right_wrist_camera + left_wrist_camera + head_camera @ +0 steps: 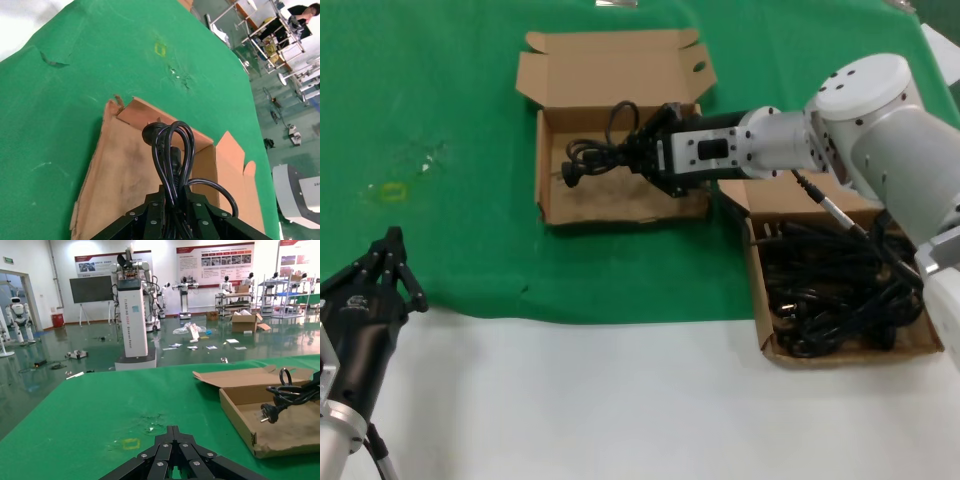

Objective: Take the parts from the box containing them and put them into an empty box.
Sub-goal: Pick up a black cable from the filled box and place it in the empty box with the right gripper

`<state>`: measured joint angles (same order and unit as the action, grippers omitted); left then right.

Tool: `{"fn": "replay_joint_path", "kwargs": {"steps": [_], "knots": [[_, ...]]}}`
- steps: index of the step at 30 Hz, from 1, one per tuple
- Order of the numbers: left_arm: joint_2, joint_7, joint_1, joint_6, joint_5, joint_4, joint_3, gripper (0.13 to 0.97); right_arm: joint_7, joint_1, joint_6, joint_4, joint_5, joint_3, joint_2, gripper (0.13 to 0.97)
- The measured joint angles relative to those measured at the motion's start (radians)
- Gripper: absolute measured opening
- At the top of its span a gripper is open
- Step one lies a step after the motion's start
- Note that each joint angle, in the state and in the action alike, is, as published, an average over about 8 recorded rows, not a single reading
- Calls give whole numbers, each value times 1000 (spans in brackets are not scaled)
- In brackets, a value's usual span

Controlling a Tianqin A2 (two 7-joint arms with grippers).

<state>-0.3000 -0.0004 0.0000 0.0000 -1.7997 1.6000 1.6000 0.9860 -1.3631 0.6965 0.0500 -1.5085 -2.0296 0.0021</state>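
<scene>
My right gripper (638,152) reaches leftward over the empty box (610,208) and is shut on a bundled black power cable (595,152). The cable's loops and plug stick out past the fingertips above the tray floor. From the right wrist, the cable (170,145) runs up between the shut fingers of the gripper (173,192), with the empty box (120,170) below. The box containing them (760,300) sits at the right, full of tangled black cables (840,290), partly hidden by my right arm. My left gripper (392,240) rests shut at the near left, holding nothing.
A green cloth (450,110) covers the far table; bare white surface (620,400) lies in front. The empty box's lid (610,65) lies open at the back. A small yellow mark (392,190) shows on the cloth at left. In the left wrist view, the empty box (260,420) stands to one side.
</scene>
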Motion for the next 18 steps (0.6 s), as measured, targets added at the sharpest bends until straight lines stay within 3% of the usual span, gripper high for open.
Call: {"fn": "replay_joint_path", "kwargs": {"steps": [18], "knots": [[0,0,0,0,0,0,0,144,28,25,-48,38,-247,-230,-2,224]]}}
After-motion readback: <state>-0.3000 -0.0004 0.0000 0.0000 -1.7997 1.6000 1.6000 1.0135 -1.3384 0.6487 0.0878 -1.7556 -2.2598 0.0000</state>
